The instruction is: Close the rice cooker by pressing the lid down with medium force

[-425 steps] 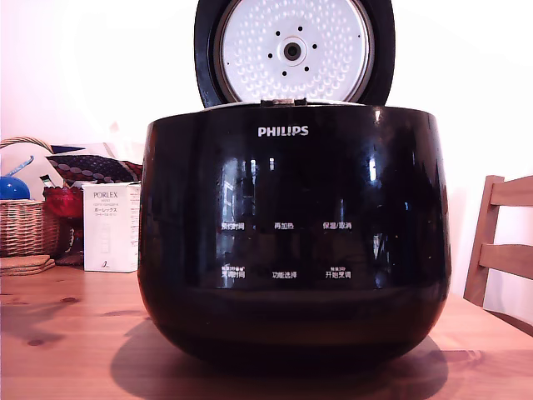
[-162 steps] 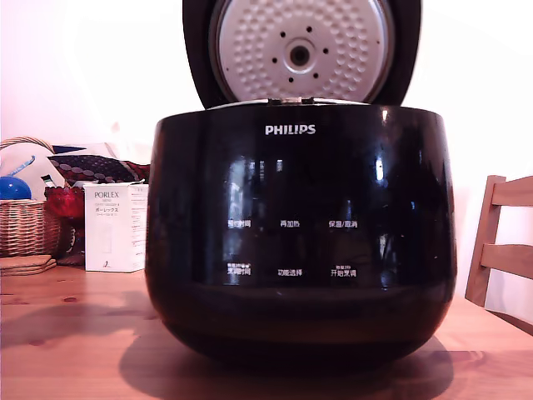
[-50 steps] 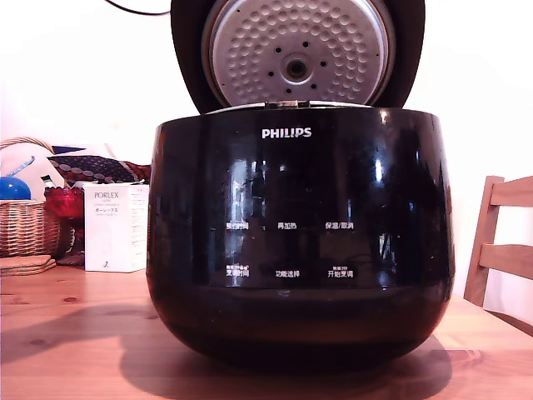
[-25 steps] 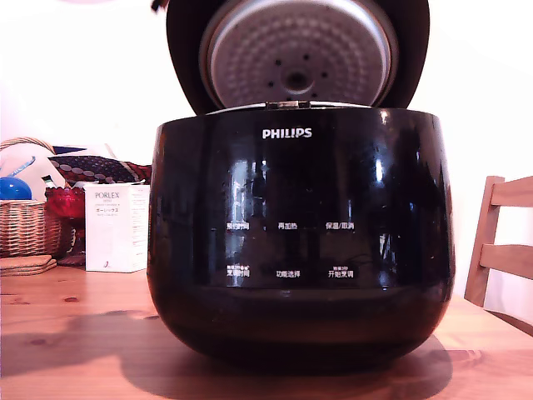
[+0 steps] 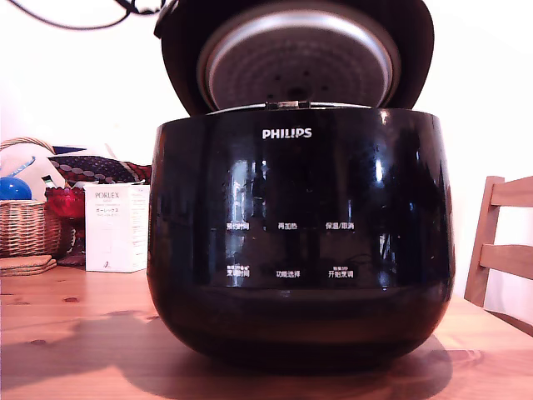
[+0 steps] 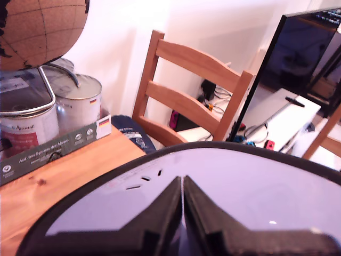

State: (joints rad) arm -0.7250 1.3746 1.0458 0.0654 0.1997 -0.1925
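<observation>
A large glossy black rice cooker point(image 5: 300, 237) with a white PHILIPS logo stands on a wooden counter point(image 5: 75, 333), filling the middle of the exterior view, and its lid point(image 5: 296, 58) is tipped partway forward above the pot, the dimpled metal inner plate facing down toward the opening. In the wrist view the end effector point(image 6: 183, 194) rests against the lid's glossy outer top, its two black fingers point(image 6: 160, 213) pressed together with nothing between them. A white box point(image 5: 117, 227) and a wicker basket point(image 5: 25, 225) sit at the exterior view's left, a wooden chair point(image 5: 500, 250) at its right.
</observation>
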